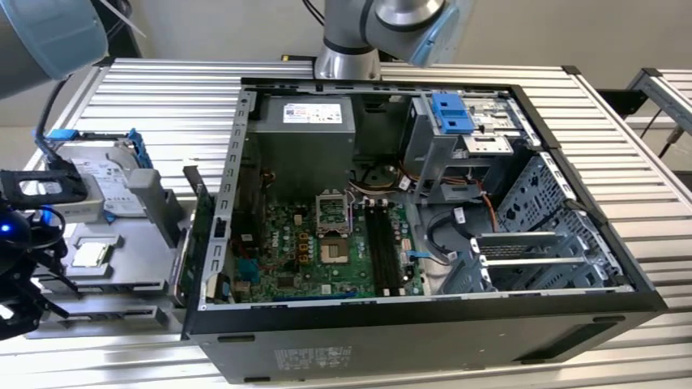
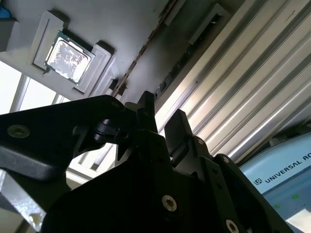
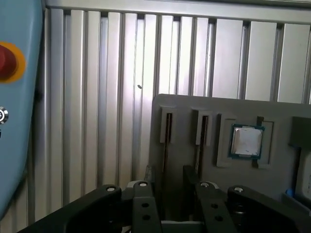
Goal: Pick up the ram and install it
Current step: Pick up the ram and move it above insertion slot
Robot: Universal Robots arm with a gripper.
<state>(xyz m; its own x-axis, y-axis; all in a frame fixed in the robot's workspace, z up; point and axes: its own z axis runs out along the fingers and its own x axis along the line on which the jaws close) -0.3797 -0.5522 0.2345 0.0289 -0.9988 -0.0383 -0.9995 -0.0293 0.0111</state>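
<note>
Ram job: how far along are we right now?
Done: nothing that shows; the long black slots on the motherboard look bare. In hand: the hand is open over the grey tray, gripping nothing, above a thin dark edge in a narrow slot, likely the ram, beside the processor. Left: the pick-up and the install.

Exterior view looks down on the open case point(image 1: 433, 344); both wrist views closely face the grey tray point(image 3: 218, 104) point(image 2: 121, 24) beside it.
</note>
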